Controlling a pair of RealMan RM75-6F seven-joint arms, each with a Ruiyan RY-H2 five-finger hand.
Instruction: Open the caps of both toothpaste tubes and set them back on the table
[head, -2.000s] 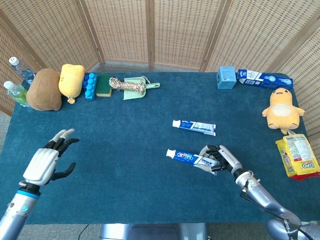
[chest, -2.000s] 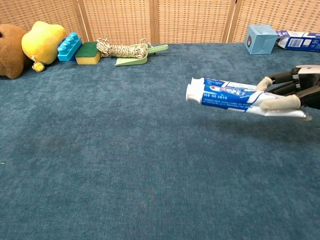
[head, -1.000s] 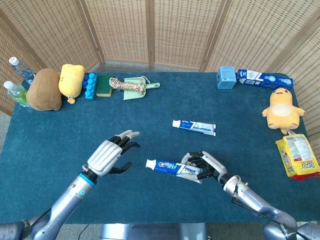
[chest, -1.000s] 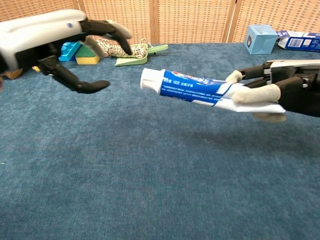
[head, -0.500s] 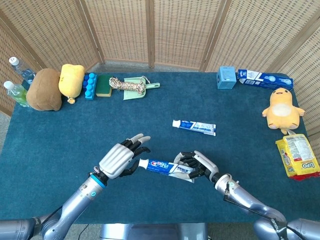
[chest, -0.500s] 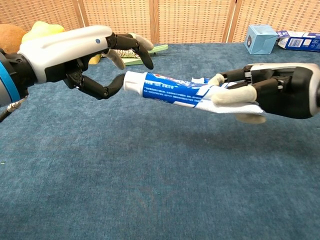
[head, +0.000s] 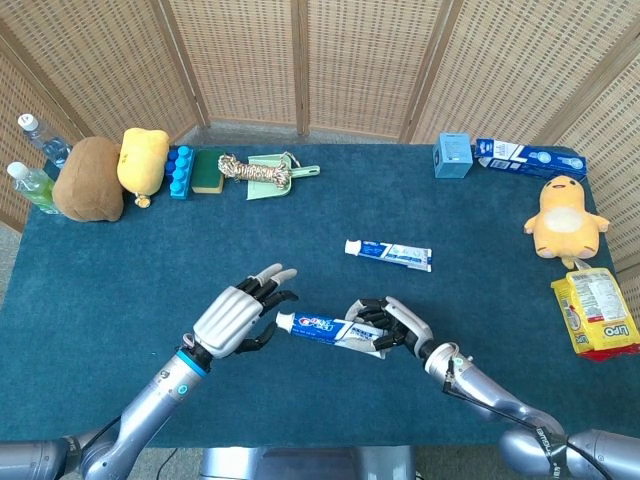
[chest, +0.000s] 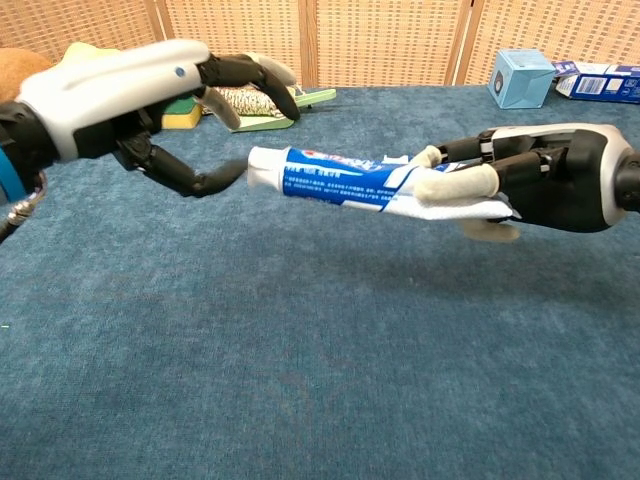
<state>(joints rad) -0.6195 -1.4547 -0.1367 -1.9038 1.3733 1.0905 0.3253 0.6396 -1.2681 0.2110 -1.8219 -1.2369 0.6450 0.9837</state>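
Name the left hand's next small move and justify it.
Probably close the left hand onto the white cap. The right hand holds the toothpaste tube off the table, cap toward the left fingertips, which sit open right beside it.

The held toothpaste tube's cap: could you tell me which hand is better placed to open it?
Probably the left hand: open, fingertips beside the cap, while the right hand grips the tube.

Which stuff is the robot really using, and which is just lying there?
Using:
blue-and-white toothpaste tube held in the air
right hand
left hand

Just lying there:
second blue-and-white toothpaste tube lying on the table
yellow duck plush toy
light blue box
coiled rope
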